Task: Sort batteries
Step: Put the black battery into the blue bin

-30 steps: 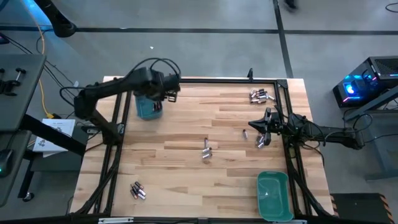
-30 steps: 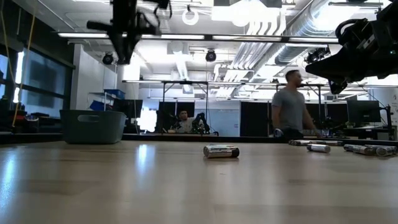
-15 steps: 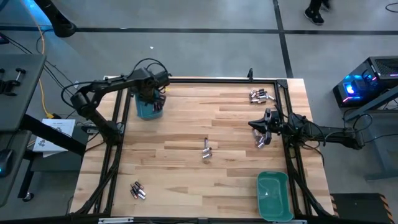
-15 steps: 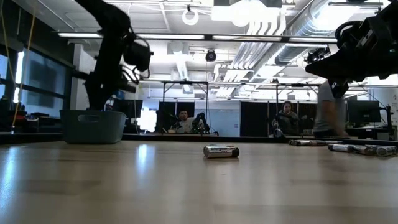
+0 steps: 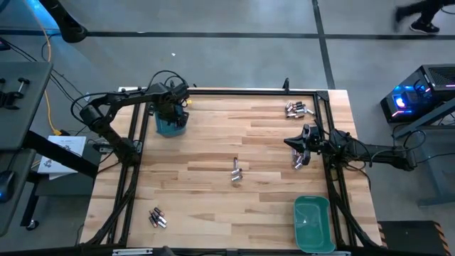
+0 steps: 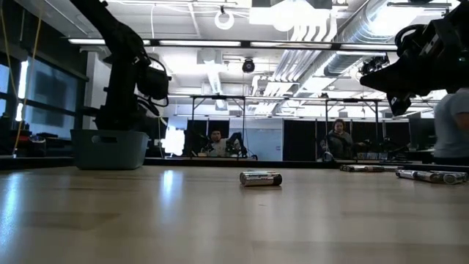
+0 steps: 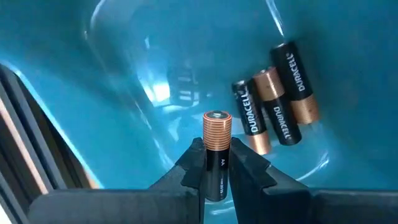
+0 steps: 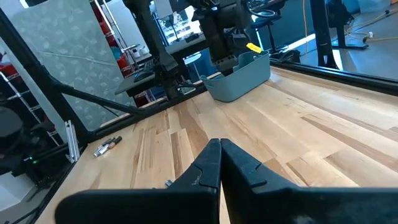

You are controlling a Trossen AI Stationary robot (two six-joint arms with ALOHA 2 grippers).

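Light wood plank table (image 5: pixel 213 149) inside a black metal frame, grey concrete floor around it. Landmark is the teal bin (image 5: pixel 170 122) at the table's far-left corner. Left gripper (image 5: pixel 173 108) is lowered right over that bin; in the left wrist view its fingers (image 7: pixel 194 167) pinch one dark copper-topped battery (image 7: pixel 216 149) upright above the bin floor, where three more dark batteries (image 7: pixel 277 99) lie side by side. Right gripper (image 5: pixel 293 143) hangs over the table's right edge, well apart from the bin, fingers pressed together, holding nothing.

Loose batteries relative to the bin: three mid-table, a cluster (image 5: pixel 299 109) across at the far-right corner, a few (image 5: pixel 298 161) just beside the right gripper, another small cluster (image 5: pixel 157 217) at the near-left edge. A second teal bin (image 5: pixel 313 222) sits at the near-right corner, diagonally opposite the first.

Room in the low view: open workshop, exposed ducts and strip lights on the ceiling, desks and monitors behind. Two seated people (image 6: pixel 215 142) far back, another person's torso (image 6: pixel 451 125) at the right edge. A lit blue computer case (image 5: pixel 416 96) stands on the floor well right of the table.
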